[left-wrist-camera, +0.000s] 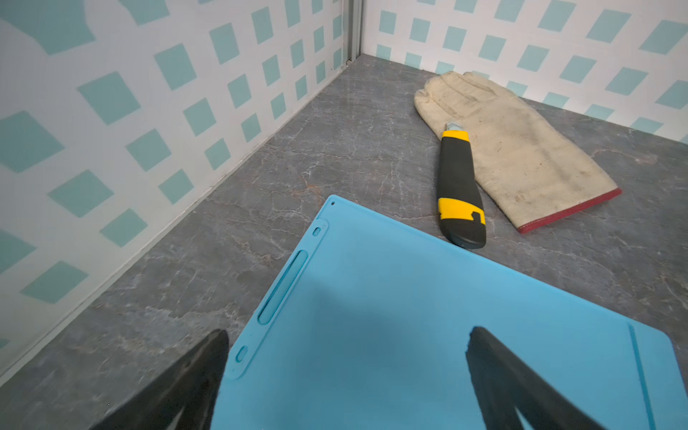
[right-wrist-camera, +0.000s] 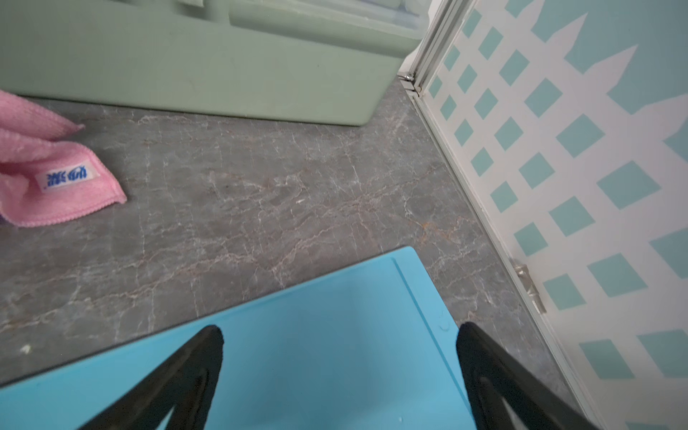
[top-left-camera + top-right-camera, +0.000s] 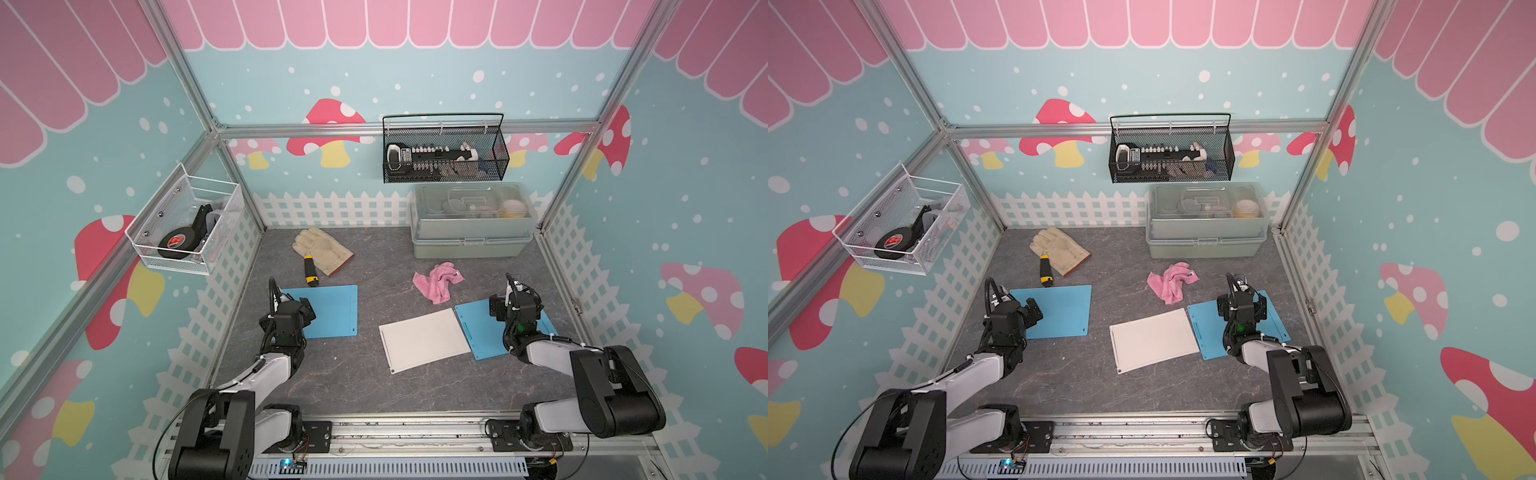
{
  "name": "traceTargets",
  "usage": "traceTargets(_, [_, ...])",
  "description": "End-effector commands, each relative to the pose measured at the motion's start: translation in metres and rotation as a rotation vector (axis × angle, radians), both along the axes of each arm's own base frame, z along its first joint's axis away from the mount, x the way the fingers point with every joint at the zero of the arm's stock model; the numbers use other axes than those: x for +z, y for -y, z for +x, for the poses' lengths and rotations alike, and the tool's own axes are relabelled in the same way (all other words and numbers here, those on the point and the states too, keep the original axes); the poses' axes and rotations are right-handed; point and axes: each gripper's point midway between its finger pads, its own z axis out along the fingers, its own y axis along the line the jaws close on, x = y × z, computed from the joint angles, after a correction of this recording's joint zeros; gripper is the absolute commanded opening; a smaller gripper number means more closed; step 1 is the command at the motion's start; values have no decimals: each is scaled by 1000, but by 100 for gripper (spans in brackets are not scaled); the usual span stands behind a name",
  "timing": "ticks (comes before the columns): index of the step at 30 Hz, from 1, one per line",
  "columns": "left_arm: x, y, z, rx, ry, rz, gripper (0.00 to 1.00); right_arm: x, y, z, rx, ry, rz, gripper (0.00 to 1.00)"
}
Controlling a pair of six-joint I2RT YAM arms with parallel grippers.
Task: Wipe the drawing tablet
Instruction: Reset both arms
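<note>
Three flat tablets lie on the grey table in both top views: a blue tablet [image 3: 334,311] at the left, a white tablet [image 3: 424,338] in the middle and a second blue tablet [image 3: 478,330] at the right. A crumpled pink cloth [image 3: 438,282] lies behind the white one, apart from both arms. My left gripper [image 3: 301,311] hovers open over the left blue tablet [image 1: 409,316] with nothing between its fingers. The right gripper [image 3: 515,302] stands open over the right blue tablet [image 2: 316,327], also empty; the pink cloth [image 2: 48,175] shows off to one side.
A cream work glove [image 3: 322,249] and a yellow-black utility knife [image 3: 309,270] lie just behind the left blue tablet. A green lidded box [image 3: 471,232] stands at the back right. A black mesh basket [image 3: 444,153] and a white wire basket [image 3: 187,224] hang on the walls.
</note>
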Motion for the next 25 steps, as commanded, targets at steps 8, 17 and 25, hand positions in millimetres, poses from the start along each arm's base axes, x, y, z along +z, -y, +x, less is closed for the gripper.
traceTargets(8, [27,19,48,-163,276,72,99,9,15,5,-28,151,34,99])
traceTargets(17, [21,28,61,-185,180,87,99,11,15,6,-25,159,29,99])
traceTargets(25, [21,27,61,-184,183,90,99,11,15,6,-25,162,30,99])
